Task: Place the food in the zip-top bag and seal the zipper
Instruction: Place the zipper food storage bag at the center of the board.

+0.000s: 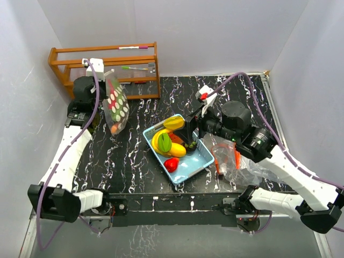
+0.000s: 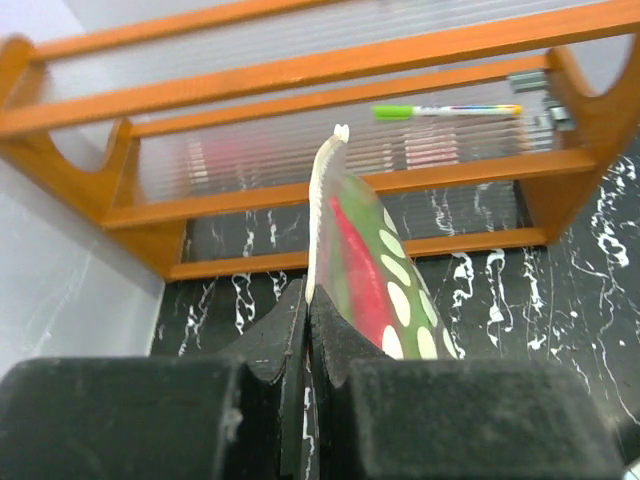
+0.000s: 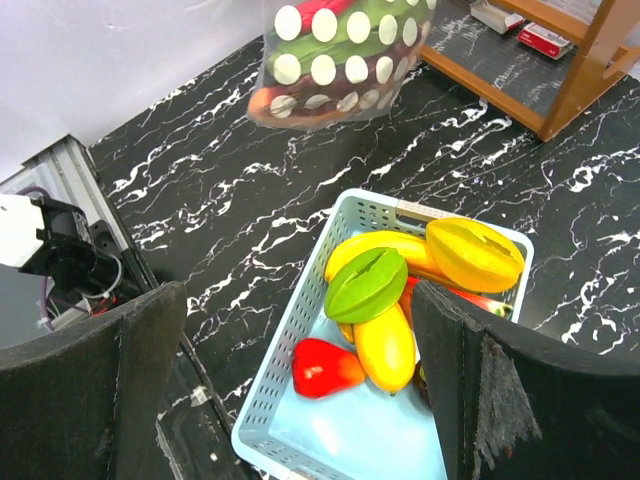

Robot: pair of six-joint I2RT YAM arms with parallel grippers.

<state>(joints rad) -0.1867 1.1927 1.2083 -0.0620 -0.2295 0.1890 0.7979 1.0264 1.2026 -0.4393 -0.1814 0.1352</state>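
Observation:
The zip-top bag (image 1: 116, 103), clear with white dots, hangs at the back left, and my left gripper (image 1: 103, 74) is shut on its zipper edge (image 2: 318, 215). Inside the bag (image 2: 372, 272) show long red and green pieces and, at the bottom, an orange piece (image 3: 268, 103). My right gripper (image 1: 189, 141) hovers open over the light-blue basket (image 1: 192, 171), fingers wide and nothing between them (image 3: 298, 350). In the basket (image 3: 272, 380) lie a green piece (image 3: 366, 284), a yellow mango (image 3: 385, 345), a ridged yellow fruit (image 3: 473, 254) and a red piece (image 3: 325, 367).
A wooden rack (image 1: 105, 64) stands against the back wall right behind the bag, with a green-capped marker (image 2: 445, 110) on its shelf. Crumpled clear plastic (image 1: 228, 156) with orange pieces lies right of the basket, under my right arm.

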